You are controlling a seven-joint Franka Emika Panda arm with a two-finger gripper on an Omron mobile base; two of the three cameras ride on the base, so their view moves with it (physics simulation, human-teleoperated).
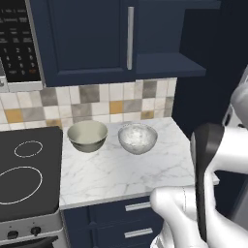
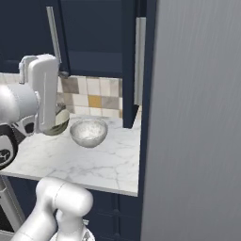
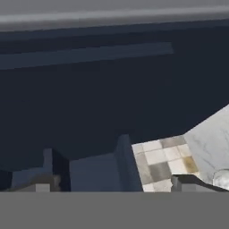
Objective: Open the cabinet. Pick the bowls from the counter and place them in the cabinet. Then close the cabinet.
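**Risk: right door ajar, left door shut, bowls waiting**

Cabinet (image 1: pixel 92 38) only half dealt with, by the look of it: left door closed with its silver handle (image 1: pixel 130 38) upright, right door (image 2: pixel 133 66) swung out edge-on over the tabletop (image 1: pixel 126 169). Both bowls on the marble near the tiled backsplash (image 1: pixel 97 101): beige bowl (image 1: pixel 87 135) to the left, speckled bowl (image 1: pixel 138 138) just beside it, apart, not touching.

Jaws: tips (image 3: pixel 185 182) barely visible at the bottom of the hand view, spread or pressed together impossible to tell; nothing seen pinched.

Likely trouble:
- Forearm clipping the open door's edge on any reach toward the bowls.
- Deep, smooth, rounded rims slipping from a pinch.
- Nudging one bowl into the other or toward the stovetop (image 1: pixel 24 169).
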